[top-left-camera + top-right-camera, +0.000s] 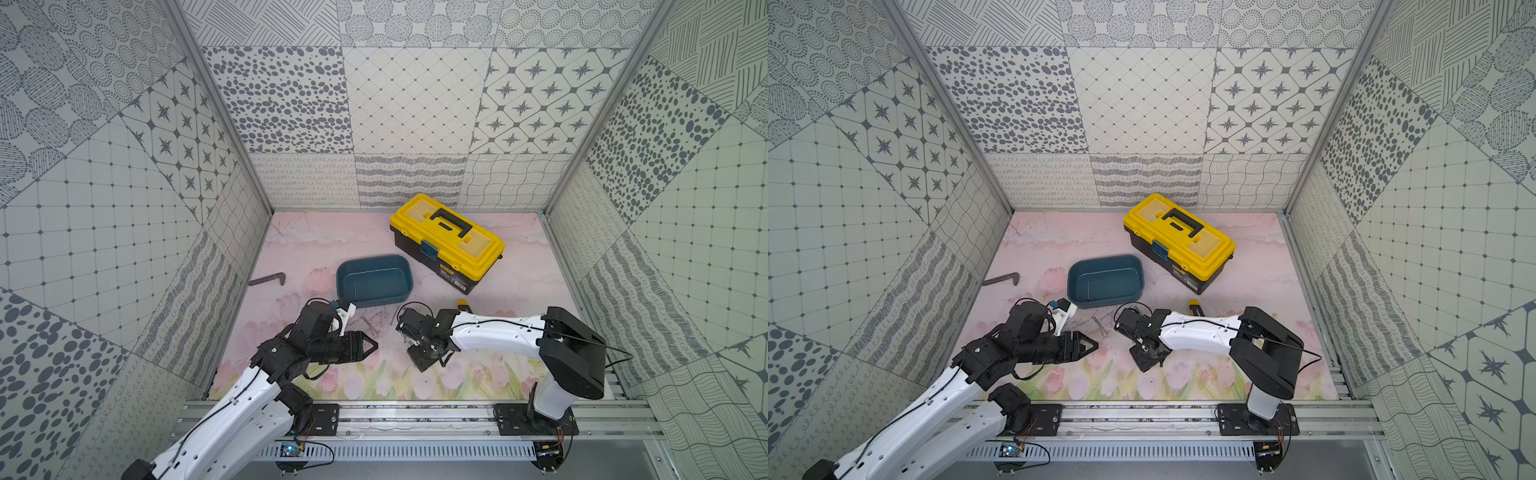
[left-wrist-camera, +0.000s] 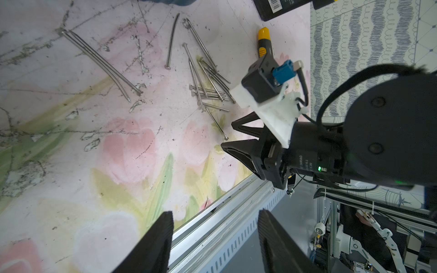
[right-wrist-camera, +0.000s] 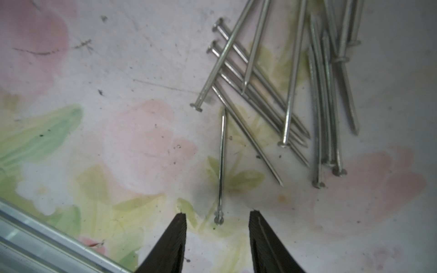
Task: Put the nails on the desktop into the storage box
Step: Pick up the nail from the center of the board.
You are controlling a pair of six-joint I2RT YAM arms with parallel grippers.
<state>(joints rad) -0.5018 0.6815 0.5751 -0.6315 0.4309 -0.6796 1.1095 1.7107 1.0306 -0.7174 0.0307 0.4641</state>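
The nails [image 1: 374,323] lie scattered on the pink tulip desktop [image 1: 328,249], just in front of the teal storage box [image 1: 374,277]. Most of them form a crossed pile [image 3: 295,94], also visible in the left wrist view [image 2: 208,89]. A single nail [image 3: 221,163] lies apart from the pile. My right gripper [image 3: 217,212] points down with its jaws open on either side of this nail's head, a gap showing on both sides. My left gripper [image 1: 372,345] hovers open and empty left of the nails, its fingertips [image 2: 169,214] over the desktop.
A yellow-lidded black toolbox [image 1: 446,241] stands behind and to the right of the storage box. A dark L-shaped bar [image 1: 268,279] lies near the left wall. A yellow-and-black utility knife [image 2: 263,42] lies beside the right arm. An aluminium rail [image 1: 415,411] borders the front edge.
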